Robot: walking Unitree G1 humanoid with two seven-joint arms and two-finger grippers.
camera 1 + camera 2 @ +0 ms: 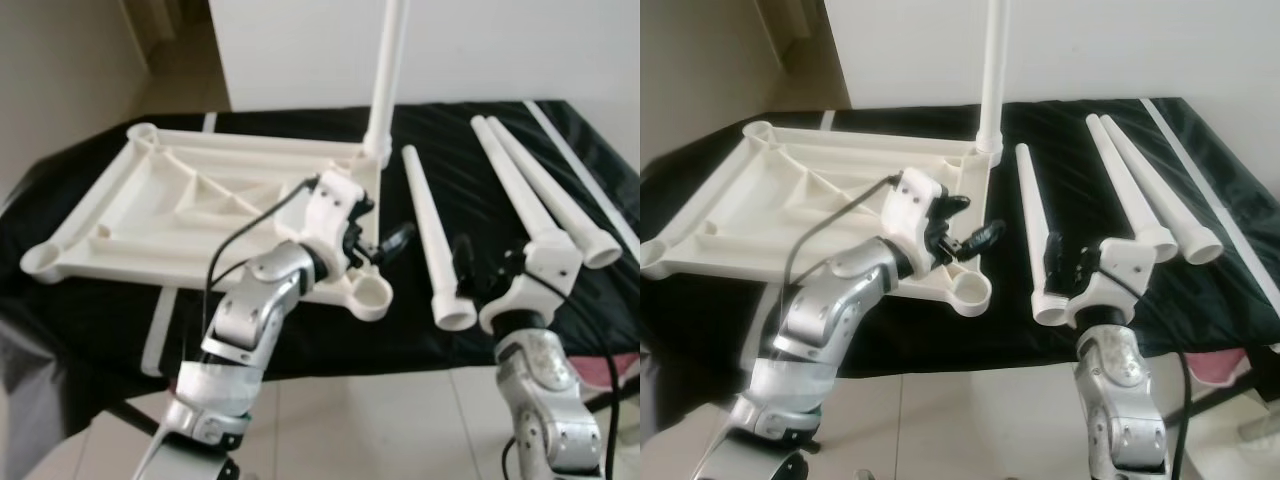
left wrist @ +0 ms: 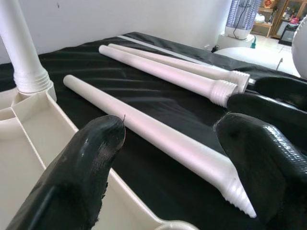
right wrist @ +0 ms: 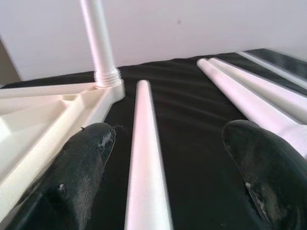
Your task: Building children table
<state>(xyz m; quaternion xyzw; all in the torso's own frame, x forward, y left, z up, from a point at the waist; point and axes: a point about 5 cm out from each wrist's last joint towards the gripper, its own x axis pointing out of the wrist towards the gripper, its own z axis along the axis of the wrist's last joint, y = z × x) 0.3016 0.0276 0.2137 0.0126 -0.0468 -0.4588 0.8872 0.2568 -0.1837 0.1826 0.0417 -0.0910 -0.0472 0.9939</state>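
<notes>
Black cloth covered the work surface, white wall behind, pale tile floor below. On it lay the kids' tabletop, upside down, ribs showing. One leg already stood screwed into the far right corner socket, so I judged abt a quarter done. Three sockets were bare: near right, near left, far left. Three loose legs lay on the cloth to the right: the nearest leg just beside the tabletop, a pair further right, side by side. L gripper hovered over the tabletop's near right corner, fingers apart, holding nothing. R gripper sat at the nearest leg's wide end, fingers spread either side of it, not yet clamped. Left to do, I reckoned: grab and screw in three legs, then flip.
</notes>
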